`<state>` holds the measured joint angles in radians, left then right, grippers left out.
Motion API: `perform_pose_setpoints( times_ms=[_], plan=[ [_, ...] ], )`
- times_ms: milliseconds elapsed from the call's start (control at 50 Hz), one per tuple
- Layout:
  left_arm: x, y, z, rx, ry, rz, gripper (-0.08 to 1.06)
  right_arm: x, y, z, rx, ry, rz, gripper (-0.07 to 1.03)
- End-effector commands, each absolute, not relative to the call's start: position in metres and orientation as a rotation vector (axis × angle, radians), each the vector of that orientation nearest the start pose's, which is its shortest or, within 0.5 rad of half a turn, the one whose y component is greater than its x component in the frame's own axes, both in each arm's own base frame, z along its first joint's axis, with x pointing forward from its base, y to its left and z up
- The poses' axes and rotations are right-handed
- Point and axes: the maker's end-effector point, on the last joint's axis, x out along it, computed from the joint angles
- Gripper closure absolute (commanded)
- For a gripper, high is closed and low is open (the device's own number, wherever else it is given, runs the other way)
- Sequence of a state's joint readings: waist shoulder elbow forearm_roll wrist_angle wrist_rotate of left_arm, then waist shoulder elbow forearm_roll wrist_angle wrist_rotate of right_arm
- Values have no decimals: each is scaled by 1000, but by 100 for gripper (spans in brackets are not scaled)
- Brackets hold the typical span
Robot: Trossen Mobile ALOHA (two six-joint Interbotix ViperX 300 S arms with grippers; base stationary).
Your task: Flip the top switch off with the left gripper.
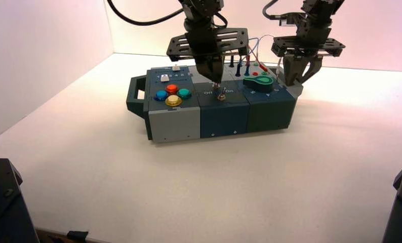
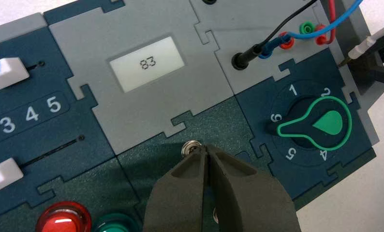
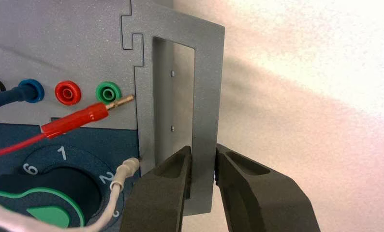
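Note:
The top switch (image 2: 190, 148) is a tiny silver toggle on the dark teal middle panel of the box (image 1: 224, 119). My left gripper (image 2: 206, 150) is shut, and its joined fingertips rest right against that toggle's side. From above, the left gripper (image 1: 215, 80) hangs over the middle panel, just behind the twin toggle (image 1: 222, 96) lettered Off and On. The lever's own position is hidden by the fingers. My right gripper (image 3: 203, 154) is shut on the grey handle (image 3: 204, 87) at the box's right end; the high view shows this right gripper (image 1: 296, 80) there too.
A small display (image 2: 147, 63) reads 83. The green knob (image 2: 325, 124) has its narrow end by the 6. White sliders (image 2: 6, 72), coloured buttons (image 1: 172, 94) and plugged wires (image 2: 277, 41) surround the middle panel. A loose red plug (image 3: 79, 118) lies near the right handle.

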<state>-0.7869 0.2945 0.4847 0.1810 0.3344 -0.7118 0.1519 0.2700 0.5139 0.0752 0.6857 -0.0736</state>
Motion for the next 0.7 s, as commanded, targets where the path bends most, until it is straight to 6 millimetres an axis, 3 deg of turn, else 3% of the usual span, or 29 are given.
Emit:
perform_pose_setpoints(
  times_ms=[20, 400, 700],
  plan=[
    [335, -279, 42, -52, 1131, -297, 100, 369, 68, 18, -88, 1446, 181, 98],
    [340, -289, 55, -62, 1098, -322, 100, 373, 69, 18, -88, 1443, 182, 98],
    [342, -307, 65, -32, 1071, -370, 100, 374, 69, 13, -80, 1442, 175, 98]
  ],
)
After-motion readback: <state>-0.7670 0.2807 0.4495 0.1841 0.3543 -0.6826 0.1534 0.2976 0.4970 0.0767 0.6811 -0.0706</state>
